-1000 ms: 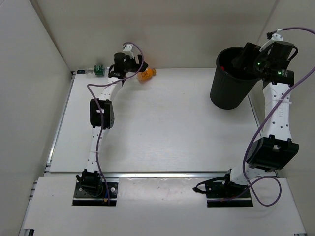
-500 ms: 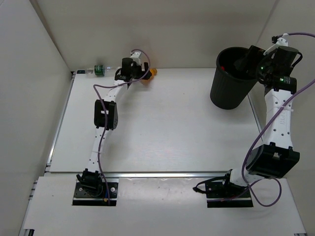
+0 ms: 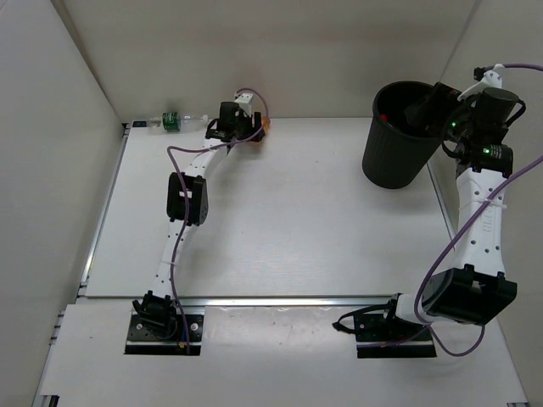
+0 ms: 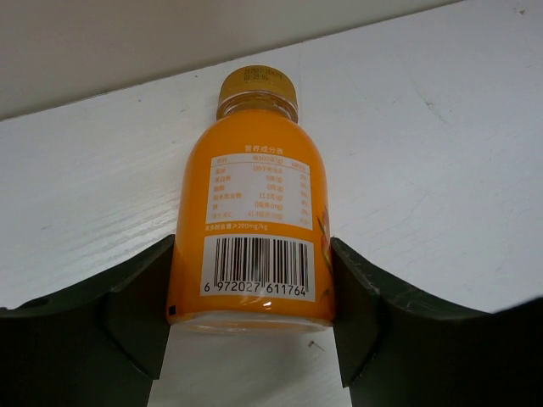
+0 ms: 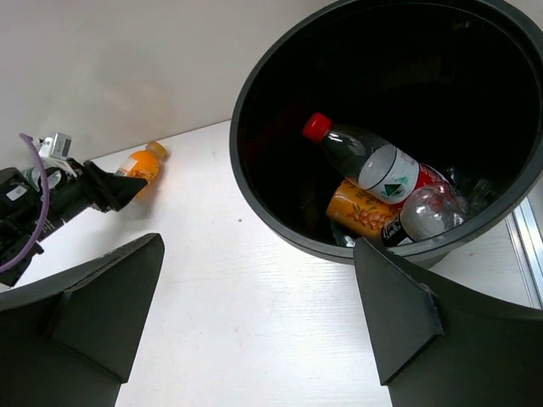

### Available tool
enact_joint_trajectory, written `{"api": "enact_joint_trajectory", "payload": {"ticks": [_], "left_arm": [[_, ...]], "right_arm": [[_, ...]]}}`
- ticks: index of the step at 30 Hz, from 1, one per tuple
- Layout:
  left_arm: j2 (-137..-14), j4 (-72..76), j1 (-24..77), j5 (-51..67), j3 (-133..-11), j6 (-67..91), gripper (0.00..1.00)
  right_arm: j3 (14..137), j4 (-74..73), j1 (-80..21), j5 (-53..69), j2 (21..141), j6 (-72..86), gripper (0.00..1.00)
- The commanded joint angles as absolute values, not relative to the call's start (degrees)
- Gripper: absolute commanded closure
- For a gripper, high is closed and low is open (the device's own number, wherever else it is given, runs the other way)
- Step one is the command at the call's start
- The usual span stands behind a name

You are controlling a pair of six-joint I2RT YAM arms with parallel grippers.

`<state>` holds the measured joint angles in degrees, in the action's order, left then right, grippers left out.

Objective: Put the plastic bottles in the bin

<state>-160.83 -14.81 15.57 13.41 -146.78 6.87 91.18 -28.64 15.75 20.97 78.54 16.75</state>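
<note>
An orange bottle [image 4: 254,212] lies on its side on the white table by the back wall, its cap pointing away from my left gripper [image 4: 252,259]. The two fingers press against its sides near the base, so that gripper is shut on it. From above, the left gripper [image 3: 252,129] covers most of this bottle [image 3: 265,125]. A clear bottle with a green label [image 3: 174,120] lies at the back left corner. The black bin [image 3: 394,165] stands at the back right. My right gripper [image 5: 259,246] hangs open and empty beside its rim [image 5: 254,182].
Inside the bin lie a clear bottle with a red cap [image 5: 373,161], an orange bottle [image 5: 361,212] and a dark-labelled one [image 5: 420,216]. Walls close the table in at the back and on both sides. A metal rail [image 3: 106,212] runs along the left edge.
My left arm reached to the right along the back wall, and its jaws closed from wide open onto the orange bottle. The right gripper moved slightly, staying open.
</note>
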Motion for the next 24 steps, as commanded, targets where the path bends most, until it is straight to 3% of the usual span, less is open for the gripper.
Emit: {"api": "enact_joint_trajectory", "payload": {"ticks": [1, 5, 9, 11, 13, 15, 18, 24], "left_arm": [[-152.8, -15.3, 16.0, 16.4, -150.3, 8.3, 0.45], [-149.7, -17.3, 15.6, 22.6, -152.1, 14.4, 0.45], [-142.5, -14.9, 14.5, 41.5, -145.5, 27.4, 0.56], [-137.4, -5.1, 14.8, 50.4, -136.4, 36.5, 0.64], [-124.6, 16.7, 15.5, 57.1, -110.4, 47.5, 0.62], [-111.2, 47.2, 15.0, 54.4, -85.8, 57.4, 0.48], [-98.1, 39.8, 14.7, 50.7, -76.3, 51.6, 0.52], [-79.6, 20.0, 22.5, 38.4, -64.1, 34.7, 0.47]], "right_arm": [[92.1, -27.2, 13.9, 20.7, 76.6, 16.3, 0.09], [97.1, -32.4, 7.8, 20.7, 79.6, 13.2, 0.08], [98.4, -34.7, 1.3, 23.8, 82.6, 14.1, 0.07], [96.2, -33.3, 0.3, 27.7, 82.7, 16.6, 0.04], [89.8, -27.6, -1.6, 30.8, 80.6, 18.7, 0.02], [84.0, -22.1, -2.6, 33.1, 77.7, 21.7, 0.02], [80.2, -18.1, -3.4, 34.8, 74.5, 25.0, 0.01], [67.6, -5.0, -10.5, 31.8, 68.2, 32.2, 0.02]]}}
